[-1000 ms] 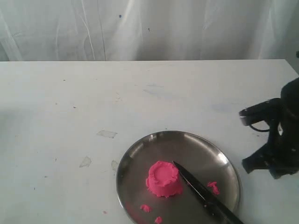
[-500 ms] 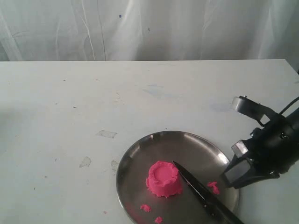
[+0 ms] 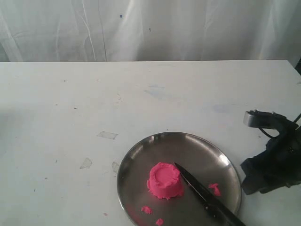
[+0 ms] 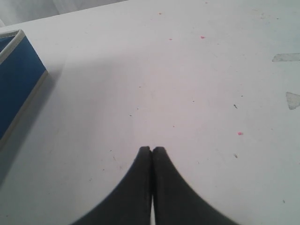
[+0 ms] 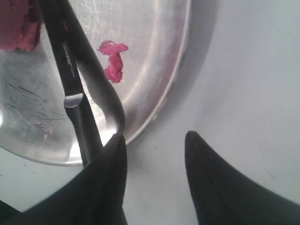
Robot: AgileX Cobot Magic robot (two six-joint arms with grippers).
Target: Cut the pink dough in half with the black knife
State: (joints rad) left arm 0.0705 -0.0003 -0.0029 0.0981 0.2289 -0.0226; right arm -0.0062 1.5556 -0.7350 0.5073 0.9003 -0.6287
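You're seeing the pink dough (image 3: 164,180) sitting whole near the middle of the steel plate (image 3: 197,148). The black knife (image 3: 204,197) is lying on the plate, its tip just beside the lump and its handle running out toward the rim. Your right hand (image 5: 154,138) is hanging at the plate's edge with fingers spread, gripping nothing — both fingers are still off to the side of the knife handle. Your left hand (image 4: 151,149) is hovering over the white surface (image 4: 211,70) — fingers pressed together.
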